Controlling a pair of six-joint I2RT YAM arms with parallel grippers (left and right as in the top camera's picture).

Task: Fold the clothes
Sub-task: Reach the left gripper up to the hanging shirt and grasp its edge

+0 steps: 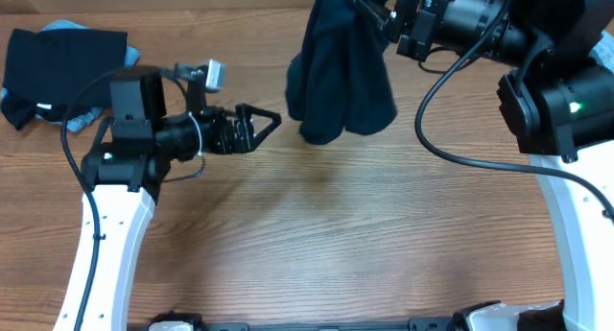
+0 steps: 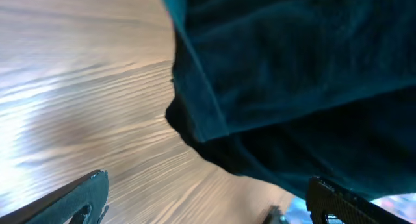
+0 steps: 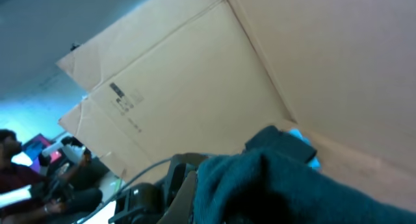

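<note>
**Hoisting the shirt to let it hang out**

Lifting is the point here. The right claw (image 1: pixel 386 16) is clenched on the dark navy shirt (image 1: pixel 341 72) up by the far edge of the surface (image 1: pixel 336 235), right of the middle. The garment dangles from that pinch in a bunched, drooping mass, and its lower end hangs well above the wood. My read is that it is held high so gravity drags the fabric straight and a hem or corner drops free to be caught.

In the right wrist view only a rumpled lump of the shirt (image 3: pixel 273 185) shows low in the frame, with a cardboard box (image 3: pixel 195 74) behind. The jaws themselves are buried in cloth.

The left claw (image 1: pixel 261 128) is released, spread wide and empty. It sits just left of the hanging shirt and aims at its lower part, near but apart from it. The left wrist view shows both fingers (image 2: pixel 71 198) at the bottom corners, with a folded shirt edge (image 2: pixel 201 107) ahead between them and not yet touched. Probably it is staged to take a second hold so the two arms can spread the garment flat.

A heap of other clothes (image 1: pixel 58 62), black with pale blue peeking out, lies at the far left corner, clear of the working area, likely waiting its turn.

Folding proper hasn't begun. Risk: the left claw grabs a doubled layer instead of one edge.
</note>
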